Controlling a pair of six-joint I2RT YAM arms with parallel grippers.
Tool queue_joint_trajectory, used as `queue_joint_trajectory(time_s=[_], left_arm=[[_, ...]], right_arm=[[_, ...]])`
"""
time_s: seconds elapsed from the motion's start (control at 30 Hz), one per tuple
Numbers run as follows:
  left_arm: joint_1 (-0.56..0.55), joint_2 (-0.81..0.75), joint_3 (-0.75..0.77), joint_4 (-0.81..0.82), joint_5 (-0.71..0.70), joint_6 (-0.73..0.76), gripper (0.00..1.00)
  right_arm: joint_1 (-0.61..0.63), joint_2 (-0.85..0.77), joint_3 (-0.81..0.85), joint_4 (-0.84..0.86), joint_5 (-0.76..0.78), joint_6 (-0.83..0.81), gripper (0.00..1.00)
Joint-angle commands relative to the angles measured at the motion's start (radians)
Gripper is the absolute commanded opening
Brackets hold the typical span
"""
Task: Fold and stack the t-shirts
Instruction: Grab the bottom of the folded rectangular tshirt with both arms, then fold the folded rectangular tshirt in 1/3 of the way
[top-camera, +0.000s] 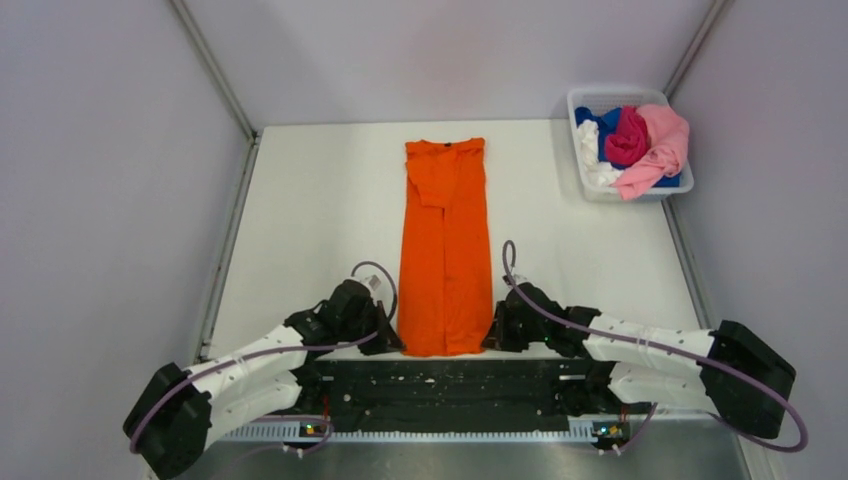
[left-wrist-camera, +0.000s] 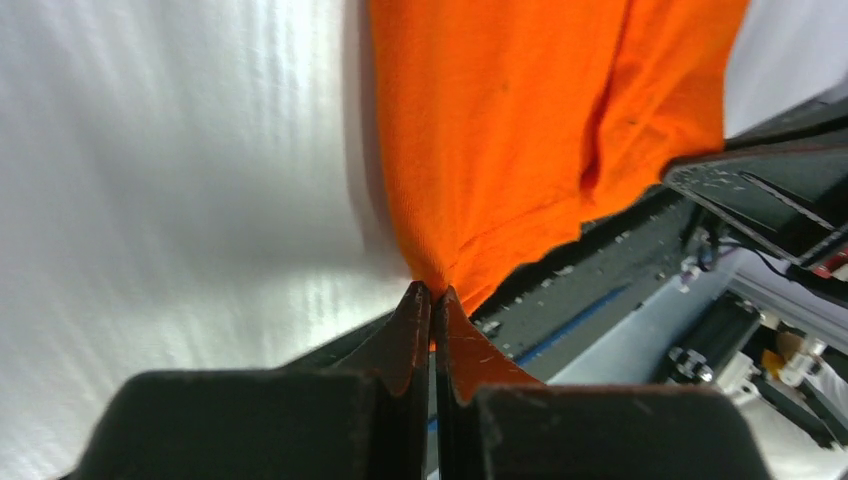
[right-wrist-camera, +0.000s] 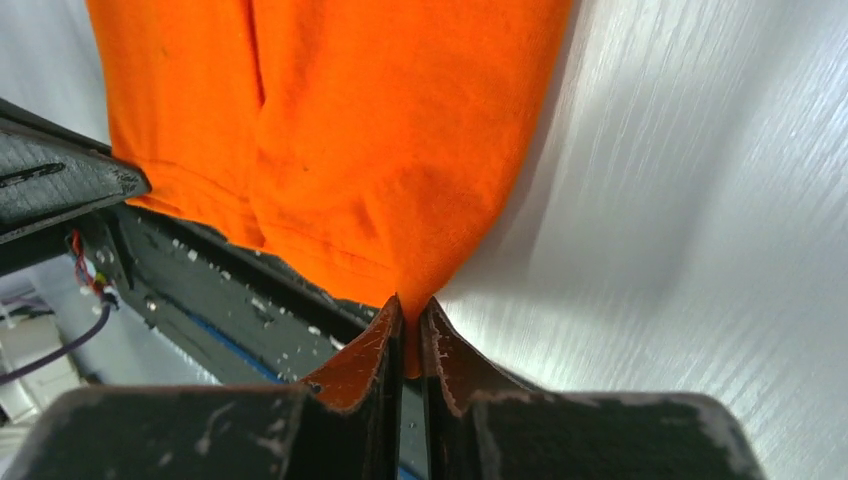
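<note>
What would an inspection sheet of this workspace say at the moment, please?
Surface: white table, no stains seen.
Job's things: orange t-shirt lies folded into a long strip; pink, magenta, blue and white shirts heaped in the bin.
Clutter: nothing seen.
Grippers: left gripper and right gripper each shut on a near corner of the orange t-shirt.
Cables: purple cables loop from both wrists beside the strip.
Surroundings: grey walls; black base plate at the near edge.
</note>
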Motion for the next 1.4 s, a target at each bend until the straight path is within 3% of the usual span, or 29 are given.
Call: queue_joint_trajectory(time_s=[0.0,0.27,0.43,0.63,1.07,1.37], left_arm=[[-0.037,-0.055,0.002,0.044,0.031,-0.104,0.00],[-0.036,0.084,0.195,0.083,-0.032,-0.017,0.00],[-0.036,0.231,0.381,0.075,-0.269,0.009,0.00],[-0.013,0.444,0.640,-0.099,-0.585,0.114,0.00],[0.226,0.731,0.913,-0.025,-0.416,0.243,0.00],[0.269,0.920,1.111,-0.081,-0.328,0.328,0.00]], right_arm=[[0.014,-0.091,0.004,-0.053,-0.043,-0.007,0.09],[-0.006,-0.079,0.102,-0.038,0.129,-0.065,0.09],[-0.110,0.010,0.190,0.067,0.152,-0.138,0.08],[-0.235,0.145,0.302,0.108,0.165,-0.197,0.08],[-0.435,0.403,0.537,0.207,0.127,-0.266,0.07],[-0.496,0.544,0.635,0.258,0.088,-0.289,0.07]])
